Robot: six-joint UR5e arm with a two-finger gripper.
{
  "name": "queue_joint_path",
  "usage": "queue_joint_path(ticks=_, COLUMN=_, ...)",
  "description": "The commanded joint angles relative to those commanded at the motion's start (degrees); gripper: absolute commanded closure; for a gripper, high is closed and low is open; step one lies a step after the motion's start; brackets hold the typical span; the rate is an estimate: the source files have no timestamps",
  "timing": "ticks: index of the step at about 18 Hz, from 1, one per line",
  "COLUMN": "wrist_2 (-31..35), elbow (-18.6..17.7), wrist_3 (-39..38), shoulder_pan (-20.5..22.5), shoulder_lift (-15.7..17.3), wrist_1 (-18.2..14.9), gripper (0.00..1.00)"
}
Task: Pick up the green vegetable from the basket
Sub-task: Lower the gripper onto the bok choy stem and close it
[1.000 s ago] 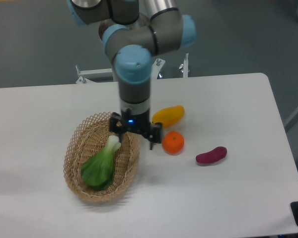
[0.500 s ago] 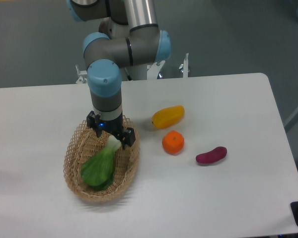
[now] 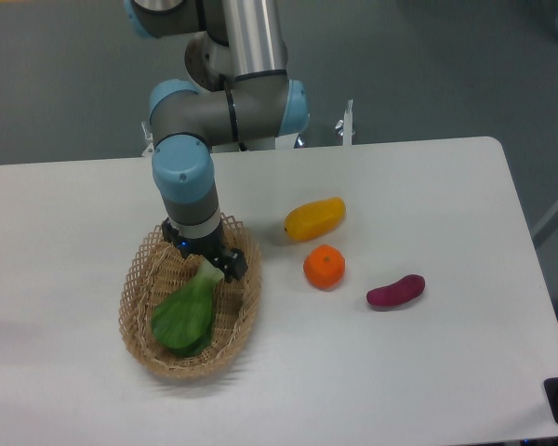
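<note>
Camera view, fixed, table from above and in front.

Item 1: gripper, lowered into the basket over the pale stem end of the green vegetable. Fingers are spread fully open; the fingertips are visible on either side of the stem.

Item 2: green vegetable, laid lengthwise in the basket, leaves toward the near rim, stem at the gripper.

Risk: the tapering stem is judged liable to slip from a closing grasp; the far lattice rim, just beside the fingers, could be snagged and the basket dragged.

Item 3: yellow fruit, orange, purple vegetable, set right of the basket, apart from it.

Room: open table is noted left of and nearer than the basket; upward withdrawal appears unobstructed.
</note>
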Motion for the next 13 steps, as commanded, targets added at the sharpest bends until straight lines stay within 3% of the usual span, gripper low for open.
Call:
queue_joint_path(ticks=9, wrist_2=0.3, elbow=0.1, wrist_3=-0.3, shoulder_pan=-1.1, shoulder_lift=-1.5, wrist_1=0.7, gripper=0.00)
queue_joint_path(ticks=10, wrist_2=0.4, elbow=0.1, wrist_3=-0.4, shoulder_pan=-1.1, shoulder_lift=-1.5, wrist_1=0.7, gripper=0.10)
queue_joint_path(ticks=12, wrist_2=0.4, elbow=0.2, wrist_3=-0.6, shoulder_pan=-1.0, shoulder_lift=-1.2, wrist_1=0.7, gripper=0.48)
queue_joint_path(ticks=13, wrist_2=0.4, elbow=0.2, wrist_3=-0.7, shoulder_pan=-1.1, shoulder_lift=-1.1, wrist_1=0.7, gripper=0.62)
